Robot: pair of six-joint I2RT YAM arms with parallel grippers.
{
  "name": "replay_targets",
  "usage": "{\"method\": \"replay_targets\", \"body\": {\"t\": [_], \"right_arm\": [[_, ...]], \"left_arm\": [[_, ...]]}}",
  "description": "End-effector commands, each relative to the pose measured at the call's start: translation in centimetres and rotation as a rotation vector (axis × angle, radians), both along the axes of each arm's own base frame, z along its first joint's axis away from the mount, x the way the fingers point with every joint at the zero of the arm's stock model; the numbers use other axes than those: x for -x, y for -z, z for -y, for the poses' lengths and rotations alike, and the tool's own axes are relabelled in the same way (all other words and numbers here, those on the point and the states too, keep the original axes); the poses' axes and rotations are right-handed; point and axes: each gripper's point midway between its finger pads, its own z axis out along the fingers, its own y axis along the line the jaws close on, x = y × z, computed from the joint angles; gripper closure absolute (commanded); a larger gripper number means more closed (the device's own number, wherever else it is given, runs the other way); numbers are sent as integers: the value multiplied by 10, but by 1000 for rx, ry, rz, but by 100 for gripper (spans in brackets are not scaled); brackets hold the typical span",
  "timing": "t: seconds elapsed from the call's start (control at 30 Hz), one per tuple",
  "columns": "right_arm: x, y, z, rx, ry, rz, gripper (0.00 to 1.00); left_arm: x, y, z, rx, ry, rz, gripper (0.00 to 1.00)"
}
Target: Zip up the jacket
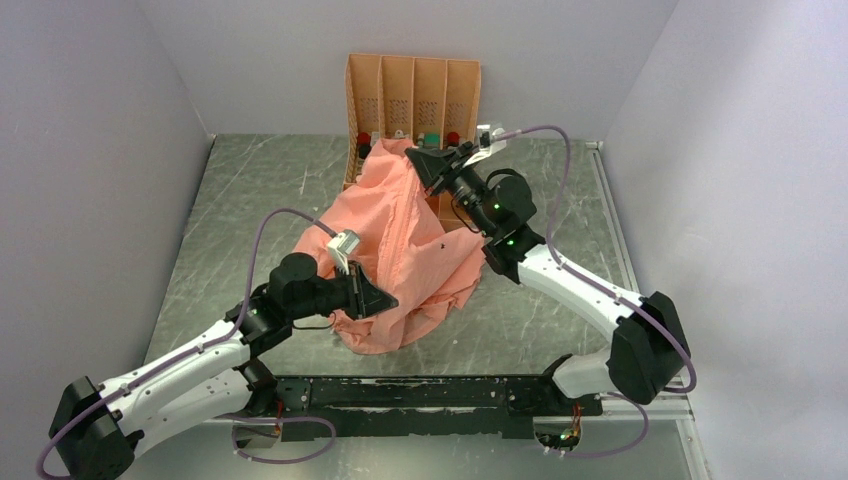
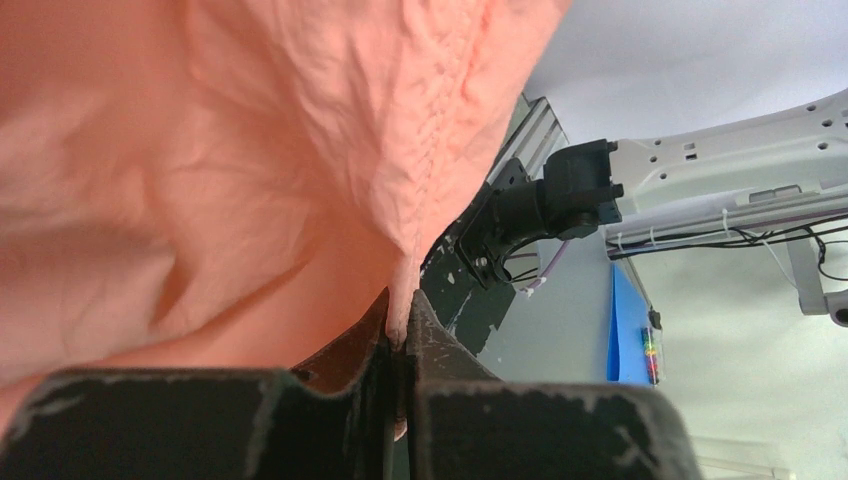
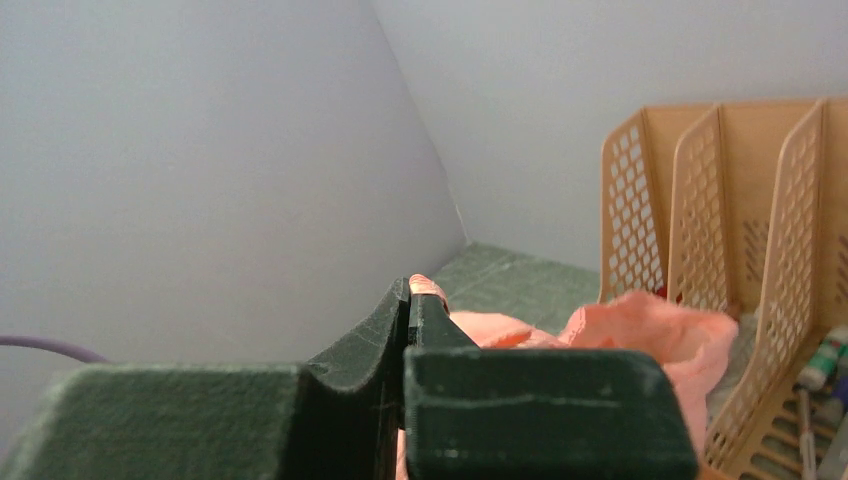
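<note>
Left gripper point(image 1: 383, 298) first: we are seeing its two fingers pressed together on a stitched edge of the jacket point(image 1: 400, 240). In the left wrist view a narrow ridge of salmon-pink cloth is running down into the closed jaws, and the cloth is fanning out wide above them. From the overhead view this gripper is sitting at the near, lower-left part of the garment and pointing toward the right. Behind it the left arm point(image 1: 190, 365) is stretching low over the table point(image 1: 250, 190), with its elbow bent and its white link angling back to the base at the near left corner.

Right gripper point(image 1: 422, 160) is likewise clamped on the jacket. In its wrist view we are making out a small tip of pink fabric caught between the closed fingertips, with more of the cloth bunched just beyond them. It is holding the far, upper end of the garment, just in front of the orange rack point(image 1: 412, 95). The right arm point(image 1: 590, 290) is reaching diagonally from the near right corner, folding at the elbow and extending toward the back wall.

Between the two grips the jacket is held up over the middle of the table, its far end in the air in front of the rack.
</note>
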Motion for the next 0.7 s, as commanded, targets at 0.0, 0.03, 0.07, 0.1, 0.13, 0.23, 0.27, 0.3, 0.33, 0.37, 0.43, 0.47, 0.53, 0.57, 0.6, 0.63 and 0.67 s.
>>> {"method": "replay_targets", "body": {"t": [0.0,0.03,0.07,0.1,0.13,0.23,0.27,0.3,0.33,0.37,0.43,0.47,0.53,0.57,0.6,0.63,0.67], "right_arm": [[22,-74,27,-69,39,186,100],[29,-80,29,-78,26,199,100],[35,-82,30,-82,8,204,100],[41,-82,28,-85,-18,202,100],[45,-80,27,-92,-34,193,100],[59,-60,15,-84,-111,146,100],[61,-55,12,-80,-124,132,100],[63,-51,9,-76,-138,120,100],[65,-47,7,-72,-156,112,100],[68,-44,4,-70,-173,106,100],[74,-42,1,-68,-202,100,100],[77,-43,-1,-70,-218,99,100],[86,-44,-5,-73,-260,101,100],[90,-44,-7,-79,-281,98,100],[94,-45,-8,-80,-301,96,100],[97,-46,-9,-85,-320,95,100],[101,-47,-10,-89,-340,96,100]], "left_arm": [[5,2,-3,-43,20,-4,92],[4,1,-3,-52,17,5,92],[2,-1,-3,-59,11,15,90],[-2,-3,-3,-69,2,23,82],[-5,-5,-4,-79,-10,33,77],[-23,-26,-13,-122,-100,106,64],[-27,-34,-16,-124,-123,126,56],[-31,-42,-19,-127,-145,150,48],[-35,-54,-23,-123,-176,180,41],[-38,-64,-26,-121,-195,204,38],[-44,-82,-30,-112,-227,256,36],[-46,-90,-32,-107,-240,285,35],[-51,-108,-34,-94,-259,339,34],[-54,-114,-34,-95,-267,358,34],[-55,-121,-34,-93,-268,379,33],[-57,-126,-33,-90,-267,399,32],[-58,-131,-32,-87,-263,417,30]]}}
